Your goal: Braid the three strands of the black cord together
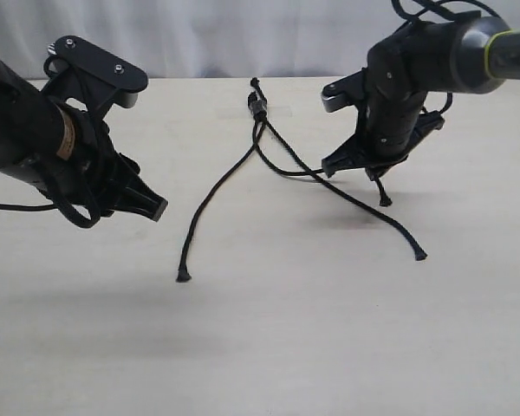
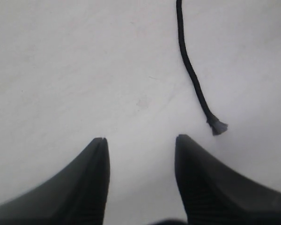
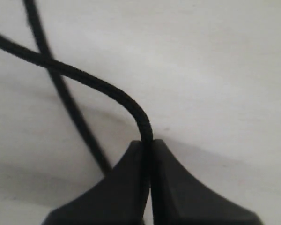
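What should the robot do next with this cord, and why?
Probably carry the strand in the right gripper across to the left and lay it down: the left gripper is open and empty, while the right gripper is shut on the second strand.

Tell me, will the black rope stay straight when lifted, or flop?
Probably floppy: the strand pinched in the shut jaws of the right gripper curves sharply, and its tip hangs down. Likely light, since it is thin.
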### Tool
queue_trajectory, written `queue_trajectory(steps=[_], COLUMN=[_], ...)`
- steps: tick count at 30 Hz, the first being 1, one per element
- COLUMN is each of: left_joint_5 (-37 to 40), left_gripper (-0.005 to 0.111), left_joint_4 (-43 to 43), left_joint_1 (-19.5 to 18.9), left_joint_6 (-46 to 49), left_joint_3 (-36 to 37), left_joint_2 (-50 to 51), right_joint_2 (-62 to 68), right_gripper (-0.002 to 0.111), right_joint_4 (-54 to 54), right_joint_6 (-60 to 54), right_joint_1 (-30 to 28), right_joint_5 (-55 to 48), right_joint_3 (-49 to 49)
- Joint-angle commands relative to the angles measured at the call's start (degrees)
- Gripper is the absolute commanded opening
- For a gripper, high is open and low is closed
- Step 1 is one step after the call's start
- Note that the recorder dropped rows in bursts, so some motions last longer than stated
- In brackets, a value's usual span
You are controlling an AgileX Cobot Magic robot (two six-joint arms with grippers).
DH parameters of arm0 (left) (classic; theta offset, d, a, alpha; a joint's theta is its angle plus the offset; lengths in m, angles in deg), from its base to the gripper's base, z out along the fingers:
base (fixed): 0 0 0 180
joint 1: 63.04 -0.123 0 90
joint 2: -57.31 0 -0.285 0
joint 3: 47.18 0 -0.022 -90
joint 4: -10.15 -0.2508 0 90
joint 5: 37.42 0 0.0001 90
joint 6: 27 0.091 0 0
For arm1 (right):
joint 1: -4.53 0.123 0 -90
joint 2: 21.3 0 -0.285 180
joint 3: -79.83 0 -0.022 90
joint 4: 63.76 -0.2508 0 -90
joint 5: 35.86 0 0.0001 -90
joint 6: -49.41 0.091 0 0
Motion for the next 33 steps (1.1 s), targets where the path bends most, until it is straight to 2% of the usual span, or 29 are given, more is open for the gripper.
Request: queue_trajectory(steps=[1, 6, 12, 15, 24, 27, 33], left_joint_5=[-0.9, -1.1, -5.2, -9.0, -9.5, -9.0, -8.1], left_gripper=[0.043, 0.043, 0.043, 0.043, 0.043, 0.043, 0.043], left_joint_4=[0.5, 0.4, 0.4, 0.4, 0.1, 0.1, 0.1], left_joint_1=[-0.1, -0.1, -0.1, -0.1, -0.1, -0.1, -0.1], left_joint_6=[-0.3, -0.3, -0.3, -0.3, -0.3, -0.3, -0.5], left_joint_3=[0.0, 0.0, 0.0, 0.0, 0.0, 0.0, 0.0], left_joint_2=[-0.5, -0.5, -0.5, -0.5, -0.5, -0.5, -0.5], right_joint_2=[2.8, 5.7, 5.8, 5.8, 5.8, 5.1, 3.9], right_gripper=[0.004, 0.004, 0.004, 0.004, 0.004, 0.004, 0.005], right_joint_4=[1.5, 0.5, -21.3, -27.3, -33.3, -31.5, -28.0], right_joint_6=[-0.5, -2.4, -18.2, -21.2, -21.2, -16.4, -10.5], right_joint_1=[-2.5, -2.5, -2.0, 1.5, 13.2, 12.7, 9.0], right_joint_5=[2.2, -1.6, -9.0, -11.6, -8.1, -11.0, -10.5], right_joint_3=[0.0, 0.0, -0.2, -0.2, -0.2, -0.1, -0.1])
